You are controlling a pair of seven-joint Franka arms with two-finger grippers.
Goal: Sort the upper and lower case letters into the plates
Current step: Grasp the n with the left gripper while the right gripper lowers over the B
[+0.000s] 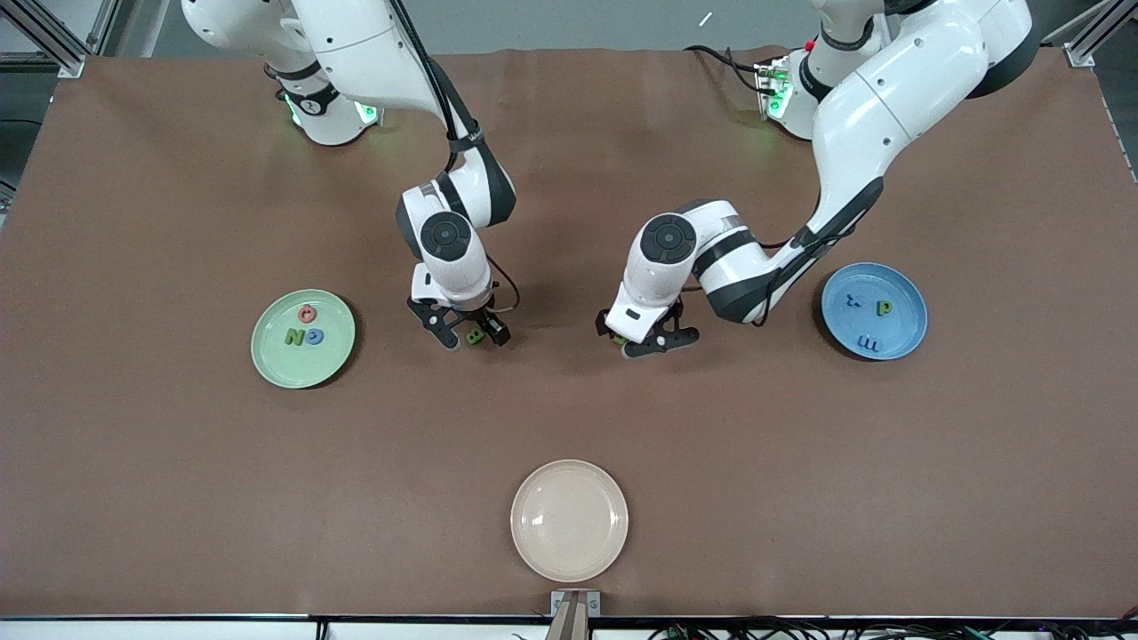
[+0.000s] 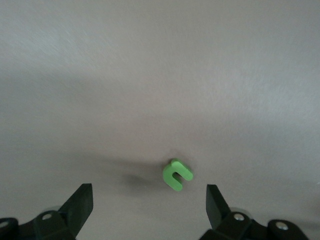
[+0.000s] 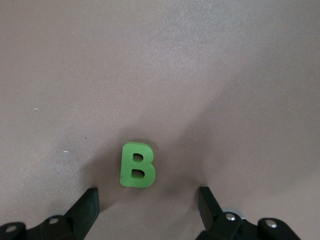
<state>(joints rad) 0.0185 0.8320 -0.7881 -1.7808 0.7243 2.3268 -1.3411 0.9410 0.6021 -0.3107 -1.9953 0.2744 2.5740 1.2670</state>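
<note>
Letters: six plated, B and u on tabletop

Green B [image 3: 137, 164] lies flat between the spread fingers of the right hand [image 1: 471, 336], beside the mint plate [image 1: 267, 356]. Green u [image 2: 177, 175] lies under the released left hand [image 1: 642, 340], between cream plate [image 1: 569, 562] and blue plate [image 1: 907, 342]

On the brown table [image 1: 133, 498] we see three plates: mint green [image 1: 271, 363], blue [image 1: 907, 342], cream (bare) [image 1: 570, 520]. Green B [image 1: 475, 336] lies under the right gripper [image 1: 471, 338], green u [image 2: 177, 175] under the left gripper [image 1: 647, 341].
</note>
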